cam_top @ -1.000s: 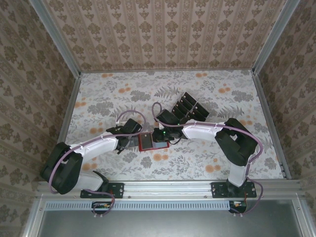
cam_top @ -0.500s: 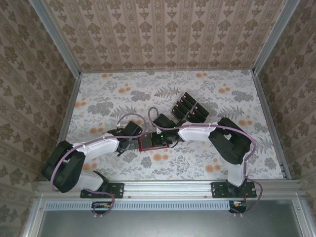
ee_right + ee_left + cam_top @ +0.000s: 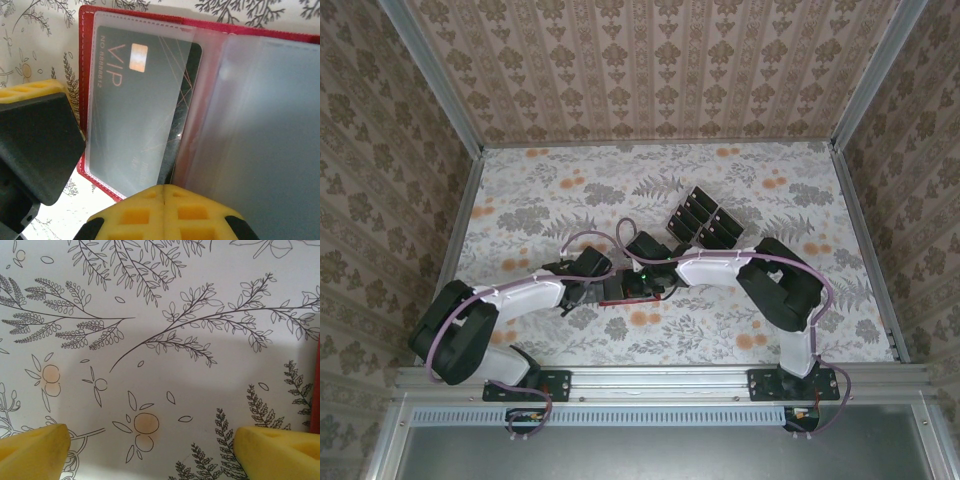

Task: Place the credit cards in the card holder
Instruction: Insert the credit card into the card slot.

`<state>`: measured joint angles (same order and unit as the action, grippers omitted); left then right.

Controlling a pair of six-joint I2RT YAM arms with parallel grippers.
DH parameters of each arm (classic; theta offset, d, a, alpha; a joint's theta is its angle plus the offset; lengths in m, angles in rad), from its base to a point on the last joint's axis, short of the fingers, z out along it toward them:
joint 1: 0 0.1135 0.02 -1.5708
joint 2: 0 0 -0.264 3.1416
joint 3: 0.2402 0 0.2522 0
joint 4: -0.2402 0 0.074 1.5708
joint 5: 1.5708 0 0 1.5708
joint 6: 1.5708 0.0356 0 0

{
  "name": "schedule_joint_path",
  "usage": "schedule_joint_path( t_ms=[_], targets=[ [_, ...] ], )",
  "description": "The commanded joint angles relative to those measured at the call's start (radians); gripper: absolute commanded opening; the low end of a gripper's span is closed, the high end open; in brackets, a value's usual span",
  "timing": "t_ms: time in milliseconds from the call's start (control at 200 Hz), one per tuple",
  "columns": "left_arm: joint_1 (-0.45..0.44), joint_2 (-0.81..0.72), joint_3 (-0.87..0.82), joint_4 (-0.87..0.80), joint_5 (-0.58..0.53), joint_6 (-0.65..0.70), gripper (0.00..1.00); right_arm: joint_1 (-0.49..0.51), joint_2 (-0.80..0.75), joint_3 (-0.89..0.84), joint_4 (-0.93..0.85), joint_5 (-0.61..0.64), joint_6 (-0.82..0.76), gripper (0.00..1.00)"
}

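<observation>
right arm has swung in leftward since a second ago. the card holder (image 3: 623, 299), then a flat open rectangle from above, now shows as a thin red strip between my two wrists.

right wrist view: card holder (image 3: 85, 60) lies open, red stitched border around a clear sleeve (image 3: 150, 35). one black card (image 3: 145, 115) sits inside the sleeve. it reads "vip" in gold, has a gold chip (image 3: 137, 57), and a line starting "no"; digits not surely legible.

right gripper (image 3: 164, 200): pads pressed together. the sleeve's edge runs down to them; cannot tell if it is pinched.

left gripper (image 3: 150, 450): spread fully, nothing between the pads, bare table (image 3: 160, 340) below, holder's red edge just at its right.

remaining credit cards (image 3: 704, 219) stand in the tray, behind the right wrist. table (image 3: 800, 180) is open far and to both sides.
</observation>
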<state>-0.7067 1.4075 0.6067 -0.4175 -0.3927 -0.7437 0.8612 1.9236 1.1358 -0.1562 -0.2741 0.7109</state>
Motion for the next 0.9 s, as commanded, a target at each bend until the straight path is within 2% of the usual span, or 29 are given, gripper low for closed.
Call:
schedule_joint_path(
  t_ms=[0, 225, 395, 530, 665, 760, 895],
  targets=[
    [-0.005, 0.025, -0.013, 0.002, 0.009, -0.022, 1.00, 0.009, 0.017, 0.030, 0.014, -0.035, 0.008, 0.06],
    [0.016, -0.038, 0.019, -0.065, -0.021, 0.001, 1.00, -0.015, -0.120, 0.041, -0.058, -0.007, -0.046, 0.08],
    [0.059, -0.135, 0.054, -0.114, -0.017, 0.050, 1.00, -0.101, -0.248, 0.104, -0.260, 0.101, -0.204, 0.35],
    [0.087, -0.183, 0.087, -0.124, 0.019, 0.094, 1.00, -0.203, -0.278, 0.182, -0.432, 0.218, -0.347, 0.46],
    [0.101, -0.187, 0.125, -0.132, 0.066, 0.112, 1.00, -0.268, -0.219, 0.289, -0.585, 0.347, -0.459, 0.47],
    [0.101, -0.169, 0.157, -0.145, 0.097, 0.122, 1.00, -0.277, -0.177, 0.347, -0.659, 0.448, -0.505, 0.47],
    [0.102, -0.148, 0.194, -0.153, 0.132, 0.138, 1.00, -0.277, -0.144, 0.374, -0.704, 0.513, -0.522, 0.45]
  ],
)
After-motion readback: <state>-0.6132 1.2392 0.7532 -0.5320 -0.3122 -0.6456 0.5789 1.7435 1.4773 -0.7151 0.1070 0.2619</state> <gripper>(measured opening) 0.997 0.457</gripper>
